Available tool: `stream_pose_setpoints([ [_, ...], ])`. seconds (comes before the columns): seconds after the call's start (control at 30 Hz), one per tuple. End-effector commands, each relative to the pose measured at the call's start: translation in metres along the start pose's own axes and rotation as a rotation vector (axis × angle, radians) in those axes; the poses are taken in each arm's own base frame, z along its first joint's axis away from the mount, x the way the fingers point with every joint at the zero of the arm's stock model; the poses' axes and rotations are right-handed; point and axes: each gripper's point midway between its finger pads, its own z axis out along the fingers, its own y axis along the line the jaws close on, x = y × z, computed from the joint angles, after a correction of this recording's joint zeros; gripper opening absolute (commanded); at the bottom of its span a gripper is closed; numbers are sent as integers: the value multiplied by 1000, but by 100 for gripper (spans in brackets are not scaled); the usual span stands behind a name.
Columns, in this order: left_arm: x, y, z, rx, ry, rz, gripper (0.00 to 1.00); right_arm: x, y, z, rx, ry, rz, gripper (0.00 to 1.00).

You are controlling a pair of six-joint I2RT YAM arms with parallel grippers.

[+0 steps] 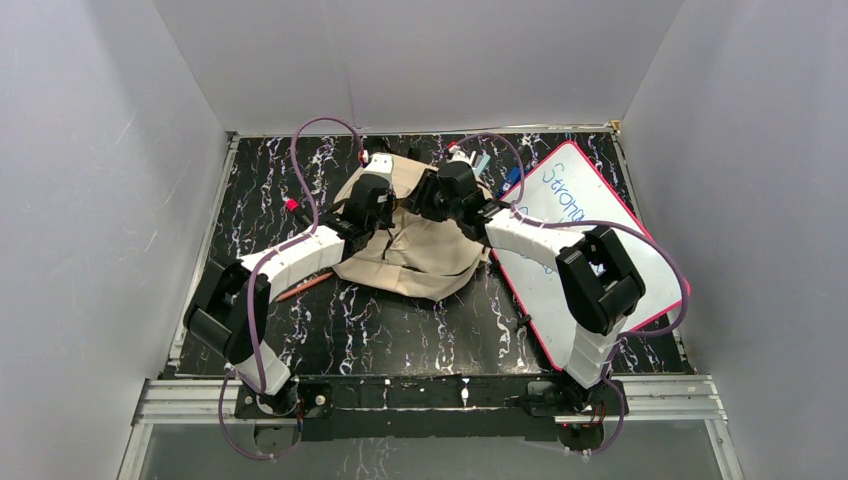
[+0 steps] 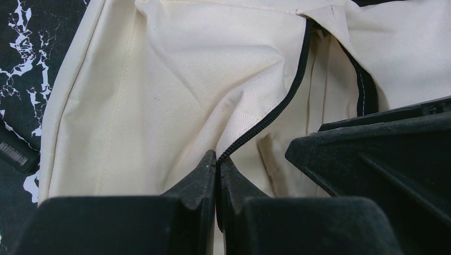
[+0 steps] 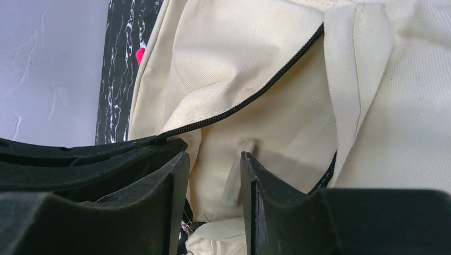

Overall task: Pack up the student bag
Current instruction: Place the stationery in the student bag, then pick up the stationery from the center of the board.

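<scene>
The student bag (image 1: 420, 255), beige fabric with a black zipper (image 2: 290, 93), lies crumpled in the middle of the black marbled table. My left gripper (image 2: 217, 159) is shut on the bag's zipper edge at its mouth, and the fabric pulls into folds toward the grip. In the top view the left gripper (image 1: 393, 210) and the right gripper (image 1: 417, 203) meet over the bag's far end. My right gripper (image 3: 213, 159) is open, its jaws a finger-width apart over the cream fabric just inside the mouth, with a blurred fold beside the right finger (image 3: 266, 191). The inside of the bag is mostly hidden.
A pink-framed whiteboard (image 1: 590, 240) with blue writing lies right of the bag, under the right arm. Small blue items (image 1: 512, 180) sit at its far corner. A small pink object (image 1: 291, 204) and a reddish pencil (image 1: 300, 288) lie left of the bag. Grey walls enclose the table.
</scene>
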Motion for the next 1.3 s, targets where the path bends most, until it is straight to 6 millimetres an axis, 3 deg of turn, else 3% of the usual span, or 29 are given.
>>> stream_pose_setpoints([
  [0.0,-45,7,-16,-8,-110,-43,0,-31,31,-17,-112,-62,-30,50],
  [0.37,-47,9,-17,-11,-112,-47,0,-52,12,-46,-64,-74,-174,51],
  [0.47,-46,8,-16,-7,-108,-46,0,-57,-13,-56,79,-73,-219,54],
  [0.57,-45,7,-15,2,-104,-46,0,-54,-36,-64,190,-50,-195,64],
  [0.67,-43,4,-14,14,-97,-44,0,-46,-45,-61,206,-27,-153,75],
  [0.87,-43,4,-14,16,-95,-43,0,-33,-42,-35,168,45,-104,77],
  [1.1,-42,3,-13,21,-88,-41,0,-19,-31,-10,82,124,-76,71],
  [1.2,-41,3,-12,20,-83,-38,0,-15,-36,-8,103,137,-79,58],
  [1.27,-41,3,-12,21,-82,-37,0,-17,-40,-11,122,122,-89,44],
])
